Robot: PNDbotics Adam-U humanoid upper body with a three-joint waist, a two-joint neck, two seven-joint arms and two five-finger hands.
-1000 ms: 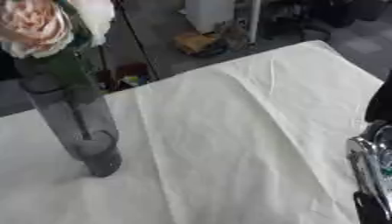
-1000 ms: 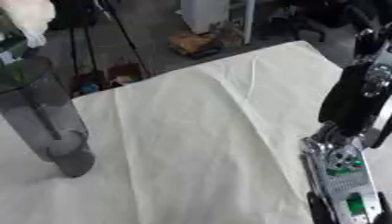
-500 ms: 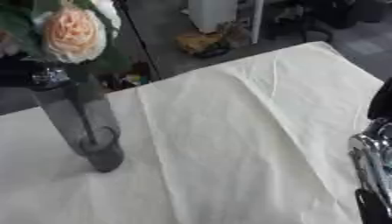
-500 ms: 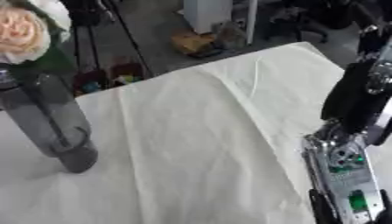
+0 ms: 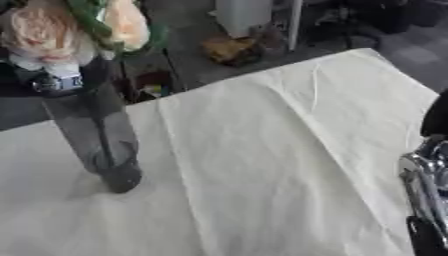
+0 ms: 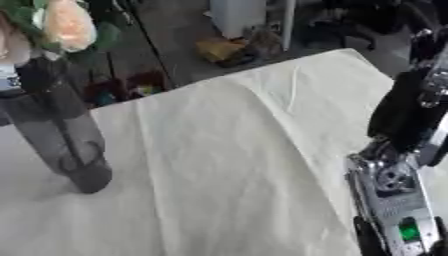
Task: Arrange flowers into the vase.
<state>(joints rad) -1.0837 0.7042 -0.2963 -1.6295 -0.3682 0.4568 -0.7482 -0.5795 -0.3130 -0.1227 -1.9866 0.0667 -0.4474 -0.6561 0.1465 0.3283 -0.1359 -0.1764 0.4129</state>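
A creased cream tablecloth (image 5: 262,165) covers the table; clutter (image 5: 229,47) lies on the floor beyond.

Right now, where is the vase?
The vase stands on the left side of the white tablecloth in both eye views, with pink flowers at its top.

Table (image 5: 262,200) covered by a creased cream cloth (image 6: 236,165), tall dark smoky glass vase (image 5: 101,145) standing upright on the cloth at the left, its base touching the fabric, pale peach flowers (image 5: 52,35) at its mouth
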